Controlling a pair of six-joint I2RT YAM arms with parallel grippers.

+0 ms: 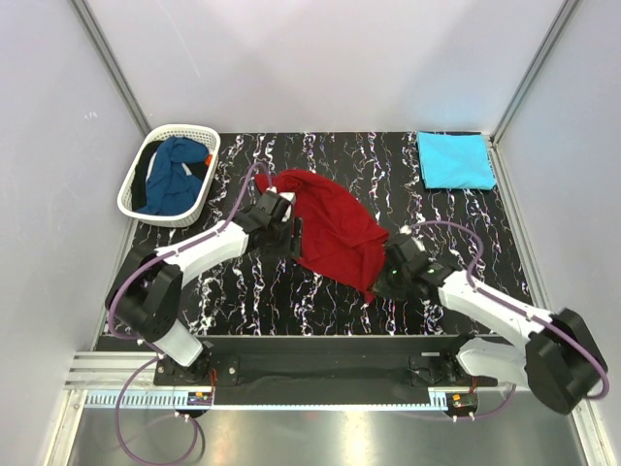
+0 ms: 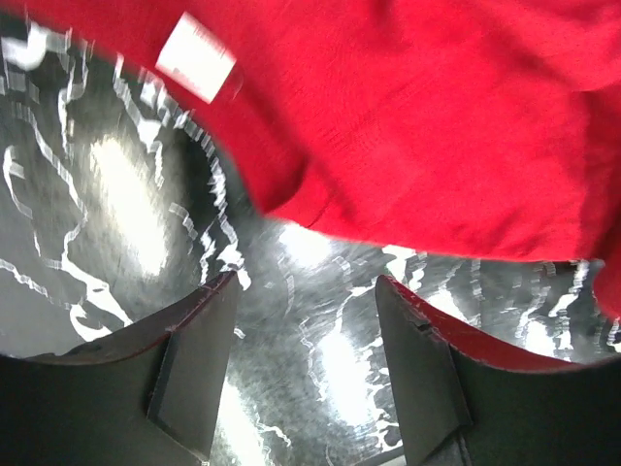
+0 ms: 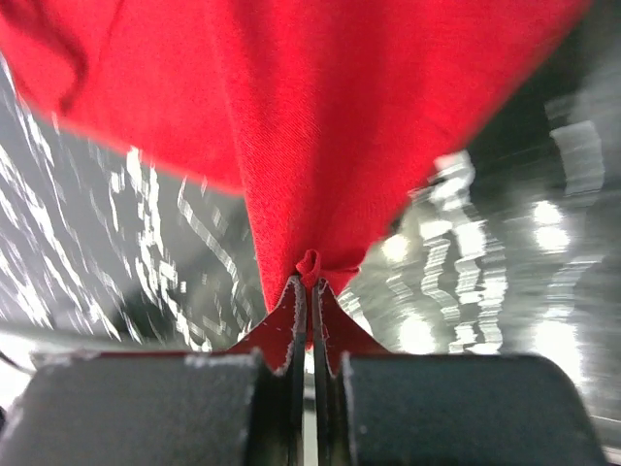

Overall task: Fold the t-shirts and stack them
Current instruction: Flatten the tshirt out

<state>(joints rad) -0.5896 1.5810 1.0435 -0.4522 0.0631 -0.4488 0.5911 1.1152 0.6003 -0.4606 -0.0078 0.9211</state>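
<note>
The deep red t-shirt [image 1: 330,228] lies crumpled across the middle of the table, and its lower right corner is lifted. My right gripper [image 1: 383,264] is shut on that corner; in the right wrist view a small fold of the red t-shirt [image 3: 340,116] is pinched at the tips of the gripper [image 3: 309,289]. My left gripper [image 1: 289,221] sits at the shirt's left edge. In the left wrist view it [image 2: 306,335] is open with only bare table between its fingers [image 2: 194,359], and the red t-shirt [image 2: 417,116], with a white label [image 2: 194,56], lies just ahead. The turquoise t-shirt [image 1: 454,160] lies folded at the back right. The dark blue t-shirt [image 1: 175,175] is bunched in the basket.
A white lattice basket [image 1: 131,199] stands at the back left, against the left wall. The black marbled tabletop [image 1: 243,291] is enclosed by white walls at left, right and back. Purple cables loop over both arms.
</note>
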